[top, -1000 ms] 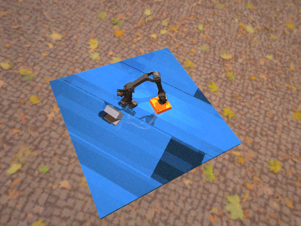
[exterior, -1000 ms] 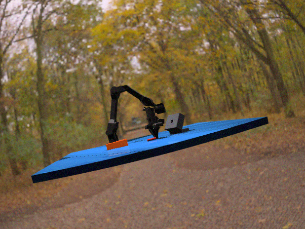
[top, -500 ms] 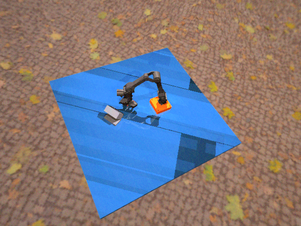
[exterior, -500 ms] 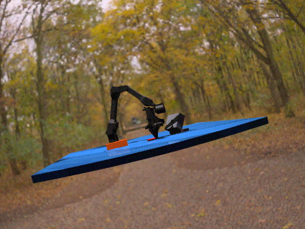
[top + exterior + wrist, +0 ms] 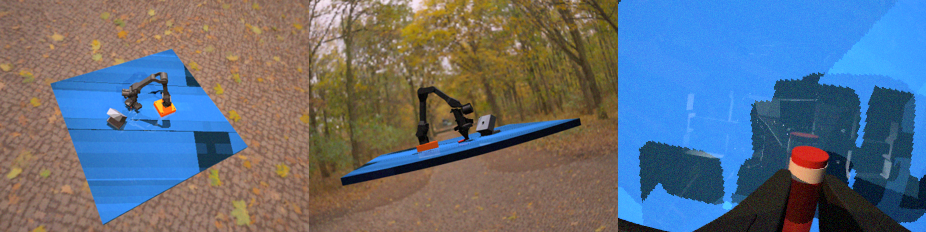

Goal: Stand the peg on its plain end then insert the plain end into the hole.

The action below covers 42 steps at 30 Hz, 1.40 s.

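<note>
The red peg [image 5: 803, 201] [image 5: 461, 140] has a white band [image 5: 805, 173] near its near end, which points toward the wrist camera. My gripper [image 5: 804, 183] [image 5: 132, 106] [image 5: 466, 136] is shut on the peg just behind the band, low over the blue table [image 5: 140, 160] [image 5: 509, 135]. In the exterior view the peg lies nearly flat at the table's surface, its plain end sticking out beside the fingers. The grey sloped panel [image 5: 115, 115] [image 5: 486, 123] stands close beside the gripper, and its hole [image 5: 483, 122] shows as a dark dot on the face.
The arm's orange base [image 5: 164, 108] [image 5: 427, 146] stands on the table on the far side of the gripper from the panel. The table lies on leaf-strewn paving.
</note>
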### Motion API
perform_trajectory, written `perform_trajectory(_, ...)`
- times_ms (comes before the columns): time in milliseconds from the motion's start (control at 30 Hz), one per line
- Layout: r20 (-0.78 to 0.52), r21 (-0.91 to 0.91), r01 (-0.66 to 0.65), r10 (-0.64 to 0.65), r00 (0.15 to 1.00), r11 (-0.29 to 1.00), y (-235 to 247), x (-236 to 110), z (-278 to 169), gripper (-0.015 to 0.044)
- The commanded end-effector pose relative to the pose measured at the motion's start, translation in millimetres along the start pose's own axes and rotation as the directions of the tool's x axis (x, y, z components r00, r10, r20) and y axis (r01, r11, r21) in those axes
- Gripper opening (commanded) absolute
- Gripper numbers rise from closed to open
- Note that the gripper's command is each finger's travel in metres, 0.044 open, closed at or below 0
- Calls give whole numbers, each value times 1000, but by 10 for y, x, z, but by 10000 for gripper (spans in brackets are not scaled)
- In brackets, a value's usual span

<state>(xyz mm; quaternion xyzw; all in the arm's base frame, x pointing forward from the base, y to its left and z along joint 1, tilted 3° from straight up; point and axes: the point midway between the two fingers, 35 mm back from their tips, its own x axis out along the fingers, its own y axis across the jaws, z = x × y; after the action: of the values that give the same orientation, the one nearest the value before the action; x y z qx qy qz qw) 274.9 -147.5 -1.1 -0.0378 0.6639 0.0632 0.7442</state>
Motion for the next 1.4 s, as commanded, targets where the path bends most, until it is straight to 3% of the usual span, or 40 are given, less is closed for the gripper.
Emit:
perform_trajectory(0, 38, -4, 0, 0, 999, 1000, 4, -33, -11, 51)
perform_trajectory(1367, 381, -1, 3, -2, 925, 1000, -1, -235, -194, 51)
